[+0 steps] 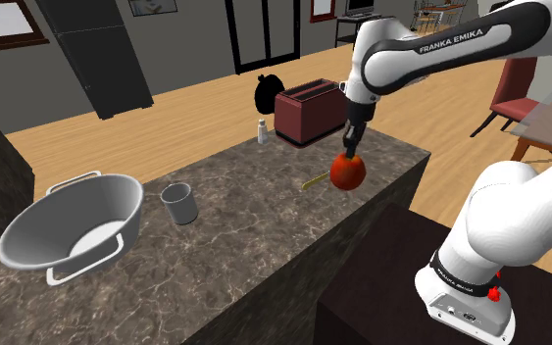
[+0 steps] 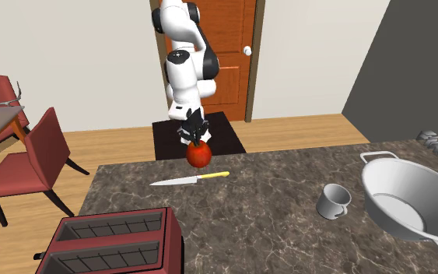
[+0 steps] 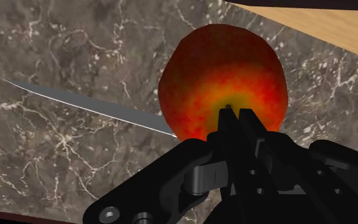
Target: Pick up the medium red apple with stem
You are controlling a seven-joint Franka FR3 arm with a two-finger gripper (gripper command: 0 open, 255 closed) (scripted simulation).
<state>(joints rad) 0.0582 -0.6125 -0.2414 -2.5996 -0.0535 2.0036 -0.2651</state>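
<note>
- The red apple (image 1: 348, 172) is found directly beneath the gripper (image 1: 350, 147), at the edge of the bench (image 1: 215, 265) nearest the stand (image 1: 401, 284). In the shoulder view this is the bench's right end, well apart from the cup (image 1: 178, 204) and the bowl (image 1: 117, 196) at the left.
- The apple's axis is seen upright, with its top turned toward the hand, so it is met by the fingers (image 3: 250, 127) from straight above.
- The fingers are drawn almost together over the yellow hollow at the apple's top, where a stem would sit. The stem itself is hidden between them, so the grip is judged to be on the stem, not round the body.
- A knife (image 2: 187, 180) lies on the bench just beside the apple, on the side away from the stand. In the wrist view its handle end is covered by the apple.
- Whether the apple rests on the bench or hangs just clear of it cannot be told.
- A straight upward move is judged to be called for. With so thin a hold, the apple could swing or slip.
</note>
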